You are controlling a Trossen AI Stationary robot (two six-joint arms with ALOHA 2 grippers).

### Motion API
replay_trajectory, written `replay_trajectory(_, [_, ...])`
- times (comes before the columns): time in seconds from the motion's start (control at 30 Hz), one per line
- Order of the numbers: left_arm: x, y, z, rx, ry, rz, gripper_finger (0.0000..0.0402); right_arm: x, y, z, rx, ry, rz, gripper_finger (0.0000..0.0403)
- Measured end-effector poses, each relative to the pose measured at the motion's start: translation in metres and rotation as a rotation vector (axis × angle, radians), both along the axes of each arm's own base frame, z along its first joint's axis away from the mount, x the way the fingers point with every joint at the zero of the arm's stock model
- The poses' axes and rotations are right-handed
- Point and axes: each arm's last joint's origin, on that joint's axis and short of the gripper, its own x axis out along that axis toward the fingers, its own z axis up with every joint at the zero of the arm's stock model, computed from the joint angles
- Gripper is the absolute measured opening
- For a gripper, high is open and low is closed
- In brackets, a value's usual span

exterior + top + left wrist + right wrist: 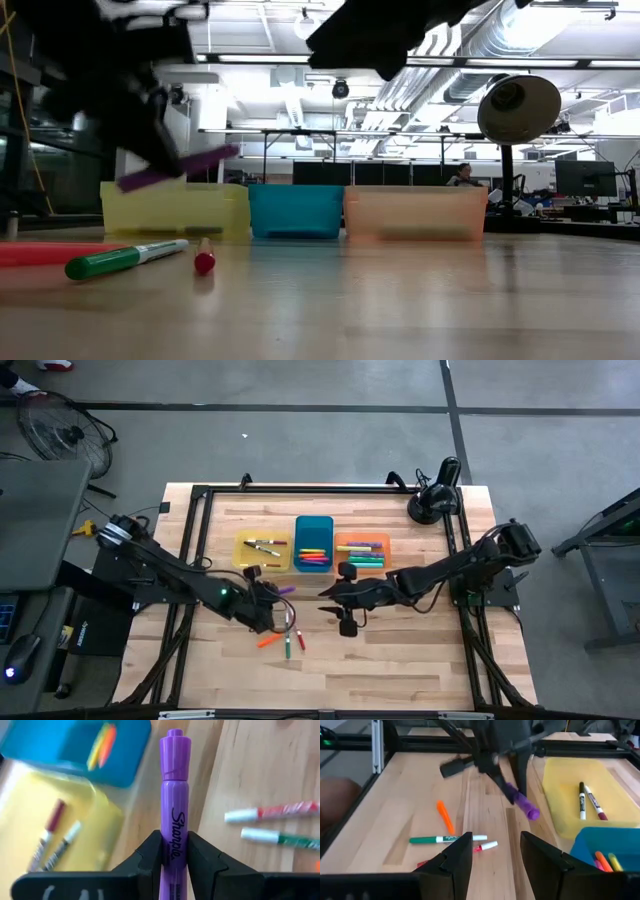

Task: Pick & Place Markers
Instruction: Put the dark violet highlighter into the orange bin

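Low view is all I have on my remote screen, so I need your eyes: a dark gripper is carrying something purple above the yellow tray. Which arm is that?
Observer: The left gripper; its fingers are shut on a purple marker.
Operator: Is the yellow tray empty?
Observer: No, the yellow tray already holds two markers with white barrels and dark caps.
Operator: I see green and red on the table. Any other loose ones?
Observer: Yes, an orange marker lies there too.
Operator: And the right gripper?
Observer: The right gripper hangs open over bare wood, holding nothing.
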Motion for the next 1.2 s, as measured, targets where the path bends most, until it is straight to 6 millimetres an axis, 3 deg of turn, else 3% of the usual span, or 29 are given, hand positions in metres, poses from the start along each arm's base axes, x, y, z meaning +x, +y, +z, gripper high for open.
replay_trajectory(0.17, [-0.013,-0.002,0.016,0.034,-0.111,-0.062,0.0066,0.012,0.004,-0.007,-0.009,-0.090,0.018,0.0154])
replay_trajectory(0.5, [-0.050,0.002,0.019,-0.028,-0.360,-0.136,0.0066,0.021,0.004,0.005,-0.080,-0.289,0.003,0.0154])
replay_trajectory(0.77, [-0.055,0.004,0.026,-0.027,-0.585,-0.260,0.0066,0.033,0.008,-0.015,-0.068,-0.325,0.011,0.0154])
replay_trajectory(1.2, [-0.051,-0.001,0.043,0.000,-0.727,-0.403,0.0066,0.044,0.003,-0.018,-0.033,-0.480,0.089,0.0154])
